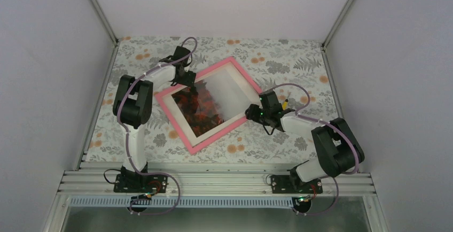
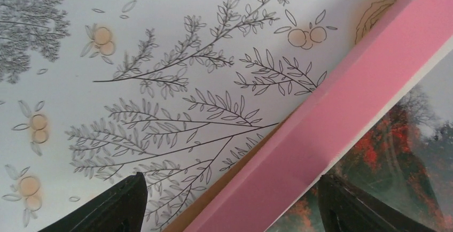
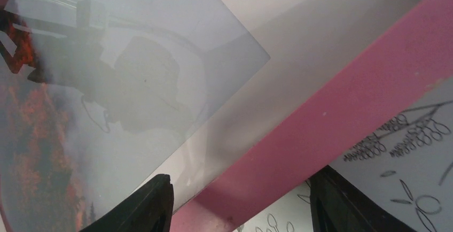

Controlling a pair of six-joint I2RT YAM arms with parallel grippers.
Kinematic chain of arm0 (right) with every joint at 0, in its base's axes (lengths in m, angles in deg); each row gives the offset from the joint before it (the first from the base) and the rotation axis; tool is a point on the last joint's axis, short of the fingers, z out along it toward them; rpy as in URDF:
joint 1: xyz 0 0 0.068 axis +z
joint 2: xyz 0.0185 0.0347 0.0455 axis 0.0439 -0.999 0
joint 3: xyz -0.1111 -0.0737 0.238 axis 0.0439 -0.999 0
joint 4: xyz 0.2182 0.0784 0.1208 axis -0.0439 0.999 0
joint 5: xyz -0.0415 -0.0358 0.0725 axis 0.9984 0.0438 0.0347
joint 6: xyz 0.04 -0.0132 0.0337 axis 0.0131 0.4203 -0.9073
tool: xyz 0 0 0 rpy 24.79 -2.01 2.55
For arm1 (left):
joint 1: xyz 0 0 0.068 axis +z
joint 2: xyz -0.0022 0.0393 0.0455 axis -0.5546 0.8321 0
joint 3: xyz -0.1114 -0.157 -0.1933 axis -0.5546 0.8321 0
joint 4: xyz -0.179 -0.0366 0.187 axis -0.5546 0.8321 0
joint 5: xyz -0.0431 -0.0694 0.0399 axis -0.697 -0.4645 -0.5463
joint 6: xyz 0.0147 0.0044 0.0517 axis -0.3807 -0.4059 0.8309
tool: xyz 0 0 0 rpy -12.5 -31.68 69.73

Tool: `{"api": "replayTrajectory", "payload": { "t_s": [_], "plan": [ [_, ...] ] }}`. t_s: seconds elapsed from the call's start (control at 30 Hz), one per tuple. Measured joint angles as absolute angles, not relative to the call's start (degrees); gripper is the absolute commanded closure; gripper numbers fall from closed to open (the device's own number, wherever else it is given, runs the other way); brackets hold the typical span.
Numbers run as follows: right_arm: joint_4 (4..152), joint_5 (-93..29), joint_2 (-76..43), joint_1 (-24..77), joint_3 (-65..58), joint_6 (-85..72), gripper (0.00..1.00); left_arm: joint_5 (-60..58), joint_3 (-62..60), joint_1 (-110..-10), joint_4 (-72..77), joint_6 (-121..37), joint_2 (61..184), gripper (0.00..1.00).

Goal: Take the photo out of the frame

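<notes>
The pink frame lies flat and turned on the floral table, with the photo of red-orange trees inside it. My left gripper is open over the frame's upper-left rail. In the left wrist view my gripper straddles the pink rail, one finger over the cloth, the other over the photo. A thin brown strip shows under the rail. My right gripper is open over the right rail. In the right wrist view my gripper straddles the rail beside the glossy photo.
The floral tablecloth covers the table. White walls with aluminium posts close in the left, back and right sides. An aluminium rail carries both arm bases at the near edge.
</notes>
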State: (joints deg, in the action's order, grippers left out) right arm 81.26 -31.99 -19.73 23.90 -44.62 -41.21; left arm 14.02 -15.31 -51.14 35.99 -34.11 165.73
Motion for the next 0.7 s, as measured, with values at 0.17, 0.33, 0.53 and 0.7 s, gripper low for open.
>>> {"api": "replayTrajectory", "payload": {
  "t_s": [0.17,0.33,0.53,0.7],
  "plan": [
    [78.2,-31.9,-21.7,24.1,-44.3,-41.8,0.56,12.1,-16.3,-50.4,36.4,-33.6,168.4,0.46],
    [76.7,-30.7,-24.9,24.0,-42.2,-41.8,0.69,11.4,-16.4,-50.0,36.8,-29.7,168.5,0.71],
    [76.8,-26.6,-29.5,22.9,-36.8,-40.0,0.77,11.3,-13.0,-50.2,37.7,-28.5,166.1,0.76],
    [79.0,-24.3,-33.8,22.8,-30.8,-36.9,0.82,11.5,-6.7,-49.8,35.7,-33.9,162.1,0.76]
  ]
}}
